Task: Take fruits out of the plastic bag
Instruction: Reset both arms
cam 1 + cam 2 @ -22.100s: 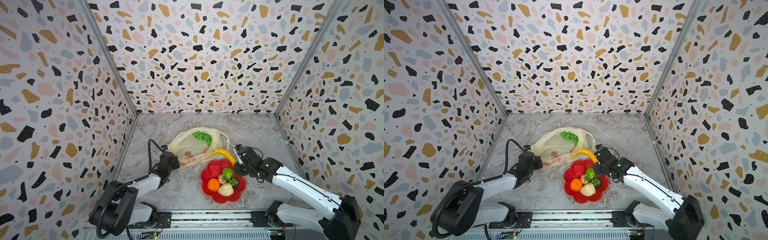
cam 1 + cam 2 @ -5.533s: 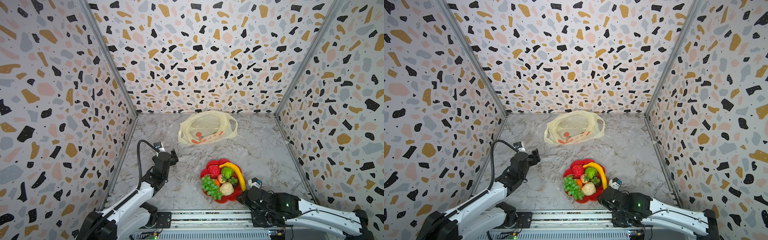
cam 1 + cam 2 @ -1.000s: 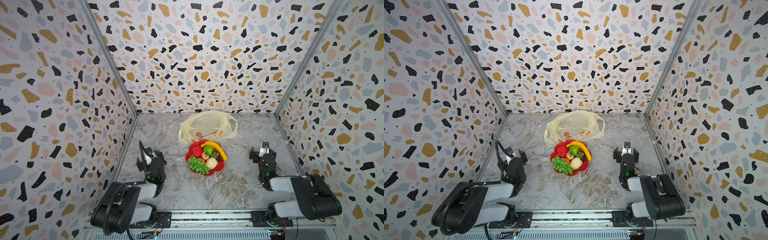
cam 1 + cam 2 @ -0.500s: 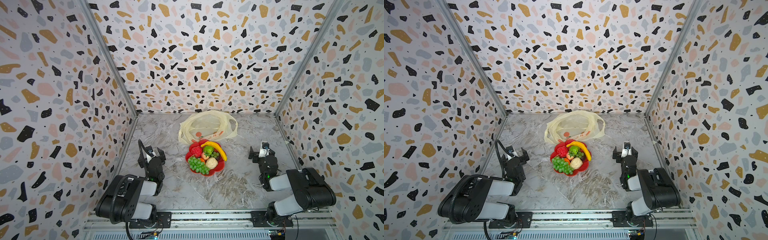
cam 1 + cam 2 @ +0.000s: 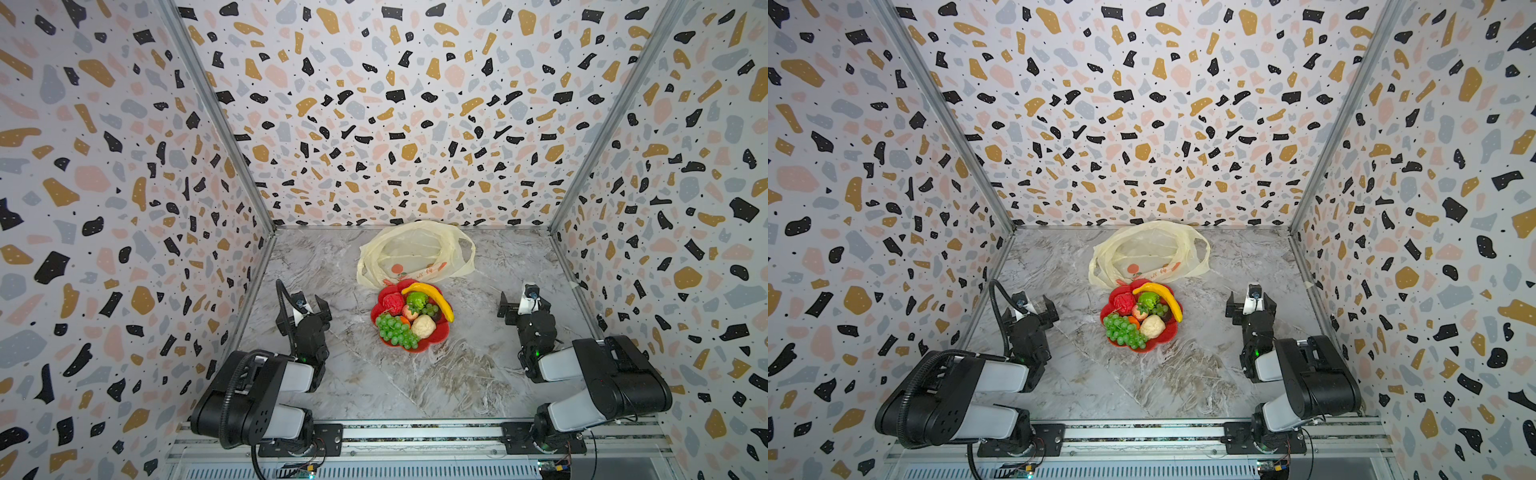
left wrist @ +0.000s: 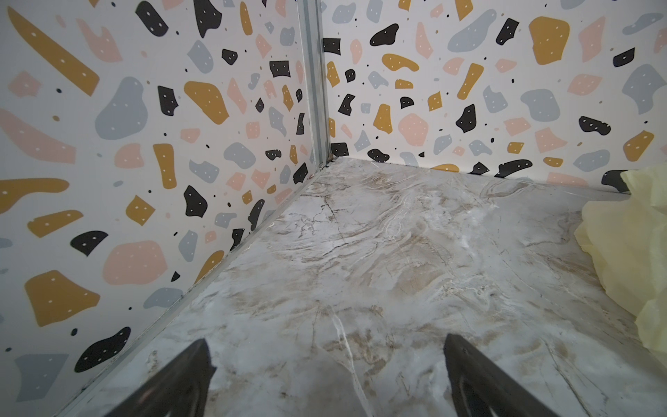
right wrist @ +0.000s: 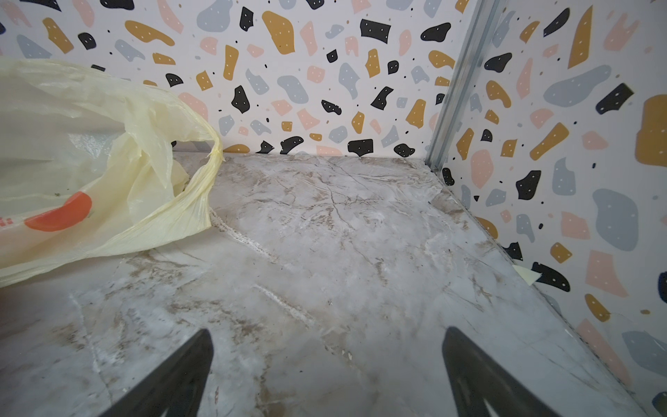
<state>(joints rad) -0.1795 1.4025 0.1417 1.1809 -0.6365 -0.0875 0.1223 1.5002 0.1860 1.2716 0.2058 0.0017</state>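
Your left hand (image 5: 303, 309) sits at 9 o'clock of the red dish (image 5: 438, 334) and your right hand (image 5: 524, 305) at 3 o'clock. Both are spread wide and hold nothing, with bare marble between the fingertips (image 6: 191, 372) in the wrist views. The fruits (image 5: 411, 316) are piled in the dish at the middle of the surface (image 5: 415, 386): banana (image 5: 436, 297), grape bunch (image 5: 392, 328), cream knobbly one (image 5: 423, 326), bumpy red one (image 5: 392, 302), green one (image 5: 417, 299), strawberry (image 5: 409, 311). The plastic bag (image 5: 415, 253) lies slack at 12 o'clock against the back wall (image 5: 395, 124), its near edge touching the dish rim. Open surface flanks the dish and is widest at 6 o'clock, toward the front rail (image 5: 415, 432). The side walls (image 5: 104, 208) stand close outside each hand. The orange (image 5: 402, 320) shows only as a sliver under the grapes. You cannot tell through the bag's film whether anything is inside, and each wrist view cuts the bag off
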